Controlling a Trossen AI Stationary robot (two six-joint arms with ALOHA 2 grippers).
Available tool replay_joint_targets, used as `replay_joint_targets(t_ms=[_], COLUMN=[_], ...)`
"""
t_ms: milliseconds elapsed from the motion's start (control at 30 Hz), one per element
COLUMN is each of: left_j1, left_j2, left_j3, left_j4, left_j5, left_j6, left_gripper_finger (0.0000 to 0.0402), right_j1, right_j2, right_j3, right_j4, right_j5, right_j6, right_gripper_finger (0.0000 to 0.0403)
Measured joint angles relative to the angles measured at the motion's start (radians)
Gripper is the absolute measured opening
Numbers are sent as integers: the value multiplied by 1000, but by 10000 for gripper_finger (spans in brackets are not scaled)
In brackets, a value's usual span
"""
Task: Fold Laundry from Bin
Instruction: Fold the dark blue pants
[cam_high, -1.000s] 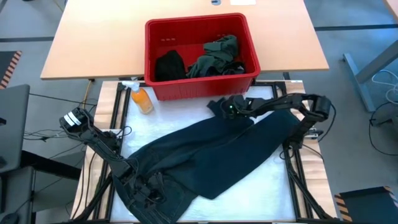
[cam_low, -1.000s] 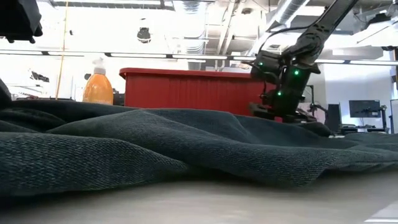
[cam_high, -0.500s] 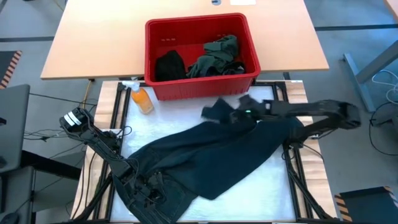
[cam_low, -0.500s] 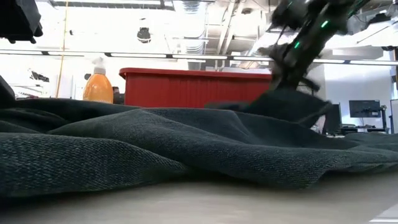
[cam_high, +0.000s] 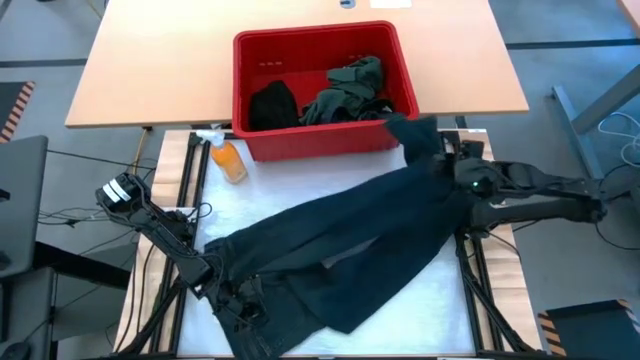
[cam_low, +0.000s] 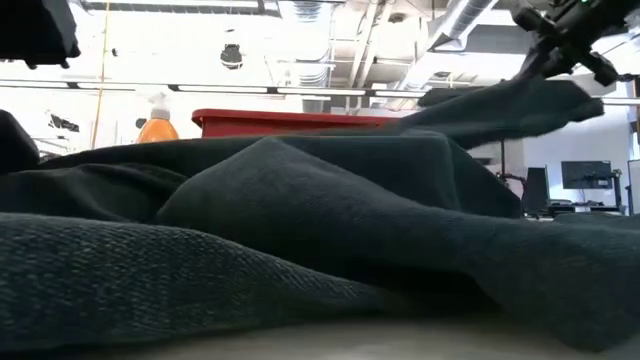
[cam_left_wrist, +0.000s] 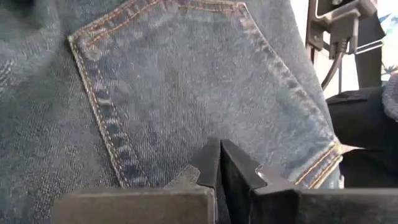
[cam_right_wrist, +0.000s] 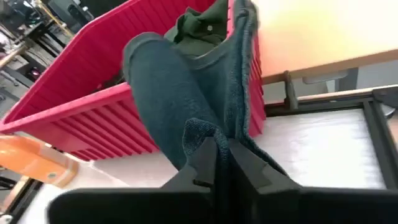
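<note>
Starting on your left: the left gripper (cam_high: 243, 312) is down at the near-left corner of the bench (cam_high: 270, 195), sitting on the waist end of the dark trousers (cam_high: 350, 240), and it hasn't budged over the last second. In its wrist view the jaws are closed tight, with the stitched back pocket (cam_left_wrist: 186, 93) right in front of them. The orange spray bottle (cam_high: 227, 157) is in the same spot, just beside the near-left corner of the red bin (cam_high: 322, 140). The bin holds a black cloth (cam_high: 272, 103) on its left and a dark olive-green piece (cam_high: 350, 88) on its right, both unchanged. The big difference is on your right: the right gripper (cam_high: 452, 172) has swung out from the middle toward the right edge and lifted, jaws pinched narrow on the trouser leg end. That end now stands up against the bin's near-right corner, and the whole leg is pulled straighter than a second ago.
</note>
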Motion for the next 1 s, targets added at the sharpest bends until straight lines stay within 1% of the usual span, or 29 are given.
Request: replay_joint_targets(t_ms=[233, 300, 367, 467, 600, 700, 767, 867, 1000], left_j1=[-2, -2, -2, -2, -2, -1, -1, -1, -1], left_j2=[0, 0, 0, 0, 0, 0, 0, 0, 0], left_j3=[0, 0, 0, 0, 0, 0, 0, 0, 0], left_j4=[-2, -2, -2, -2, 0, 0, 0, 0, 3], left_j5=[10, 10, 11, 14, 10, 3, 3, 2, 3], left_j6=[-12, -17, -19, -19, -14, -12, -12, -12, -13], left_gripper_finger=[0, 0, 0, 0, 0, 0, 0, 0, 0], right_j1=[-13, -32, -54, -96, -195, -287, -358, -484, -661], right_j2=[-1, -2, 1, 23, 109, 181, 222, 278, 356], right_j3=[0, 0, 1, 1, -45, -100, -134, -171, -181], right_j4=[-4, -3, -4, -37, -175, -156, -110, 12, 126], right_j5=[-1, -9, -39, -89, -166, -246, -312, -400, -521], right_j6=[3, 5, 25, 40, 138, 120, 52, -77, -233], right_gripper_finger=[205, 237, 254, 261, 256, 254, 255, 255, 255])
